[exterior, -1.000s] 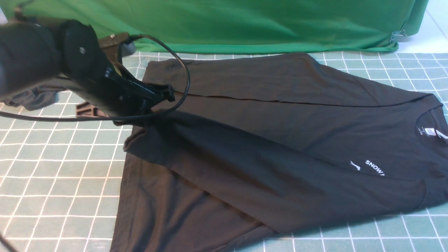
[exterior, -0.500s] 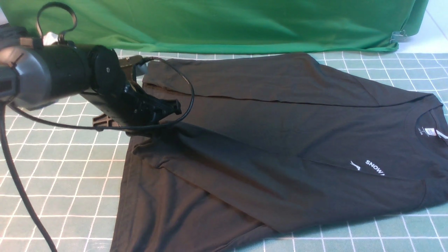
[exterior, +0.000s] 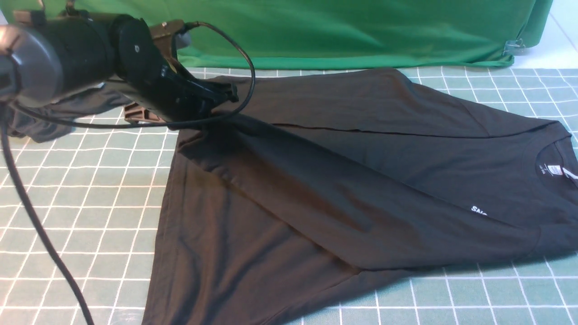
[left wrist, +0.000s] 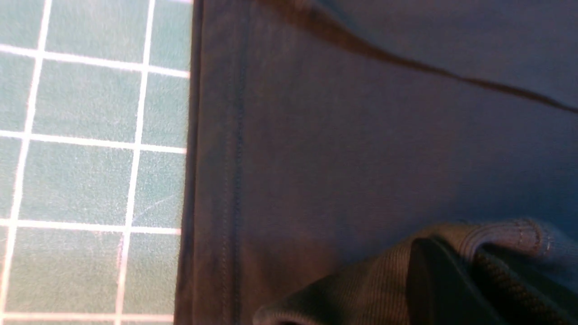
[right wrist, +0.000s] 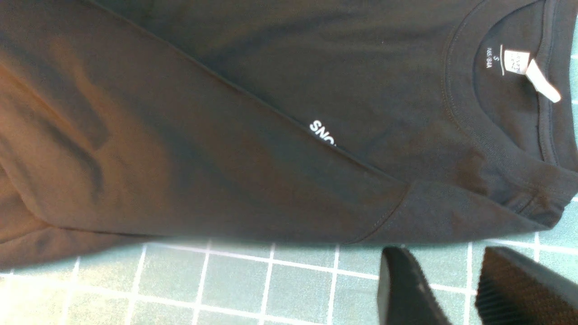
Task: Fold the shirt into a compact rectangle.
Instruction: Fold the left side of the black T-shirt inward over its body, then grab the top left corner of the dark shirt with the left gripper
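Observation:
The black shirt [exterior: 361, 158] lies spread on the green grid table, neck to the right, with its white neck label [exterior: 554, 170] showing. My left gripper [exterior: 226, 92] hovers over the shirt's far left corner, shut on a ribbed sleeve cuff [left wrist: 496, 230]. The sleeve stretches diagonally from it across the body and covers part of the white print [exterior: 478, 210]. In the left wrist view the left gripper [left wrist: 451, 271] pinches that cuff above the shirt's hem [left wrist: 235, 158]. My right gripper [right wrist: 440, 262] is open and empty above bare table, just off the shirt's shoulder edge [right wrist: 451, 216].
A green cloth backdrop [exterior: 316, 31] runs along the far edge, with a metal clip [exterior: 515, 46] at its right. A dark grey garment [exterior: 40, 126] lies far left behind my left arm. A black cable [exterior: 36, 225] hangs at the left.
My left gripper has carried the sleeve cuff away from me toward the shirt's far edge. The sleeve fold has slid over more of the white print. The right side of the shirt has not moved.

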